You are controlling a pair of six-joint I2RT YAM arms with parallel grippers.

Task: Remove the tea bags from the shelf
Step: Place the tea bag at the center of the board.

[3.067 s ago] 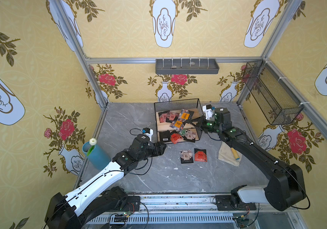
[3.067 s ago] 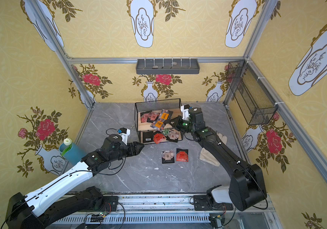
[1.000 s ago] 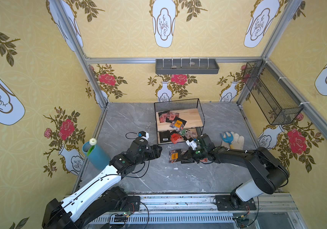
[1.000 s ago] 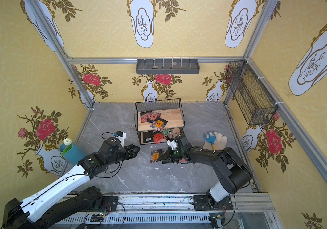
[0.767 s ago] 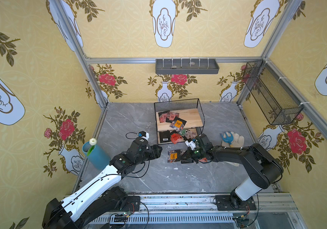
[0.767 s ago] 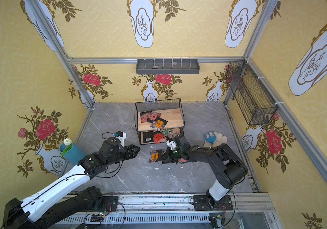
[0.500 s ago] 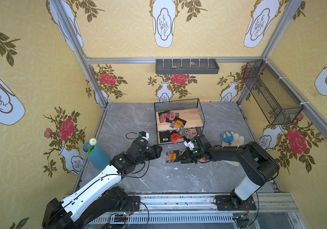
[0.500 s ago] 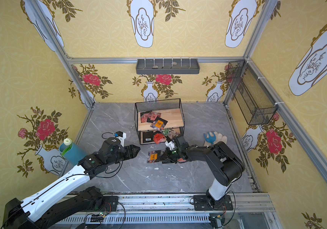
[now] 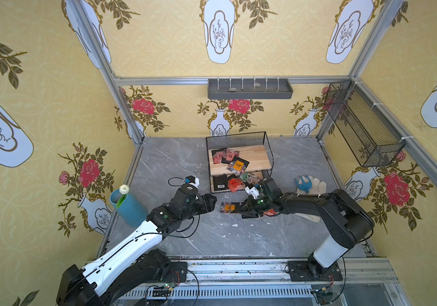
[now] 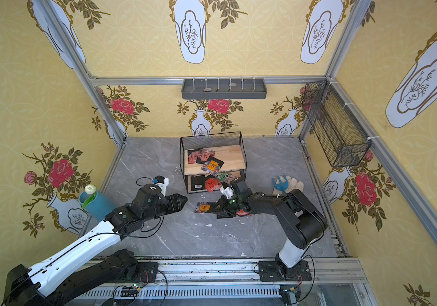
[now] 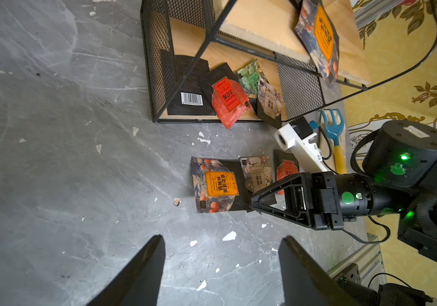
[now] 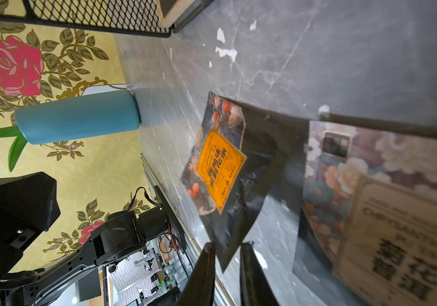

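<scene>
Right gripper (image 12: 228, 245): jaws parted only a sliver, low over the table (image 9: 212, 238) just in front of the shelf (image 9: 254, 159). The corner of an orange-fronted tea bag (image 12: 221, 169) lies in that gap, and the bag itself is tilted, that corner held up off the stone. Edge to edge with it sits a beige tea bag (image 11: 258, 174), then a red tea bag (image 11: 287, 169) half hidden behind the gripper body; all three are off the shelf. Left gripper (image 11: 221, 238): jaws wide apart, nothing between them, hovering over bare table off the shelf's front corner, tips aimed toward the orange-fronted bag. On the shelf's top board a cluster of tea bags (image 9: 225, 156) sits at the left arm's end, and an overhanging tea bag (image 9: 238, 165) juts past the front edge. The lower board holds a barcode-backed tea bag (image 11: 190, 87), a round-red tea bag (image 11: 228, 102) poking out over the front, a green tea bag (image 11: 250, 78) and a floral tea bag (image 11: 269, 102). A glove (image 9: 316, 185) with a blue hand rake (image 9: 303, 182) lies beside the shelf on the right arm's side. A blue vase (image 9: 130, 209) stands well away from the shelf on the left arm's side.
</scene>
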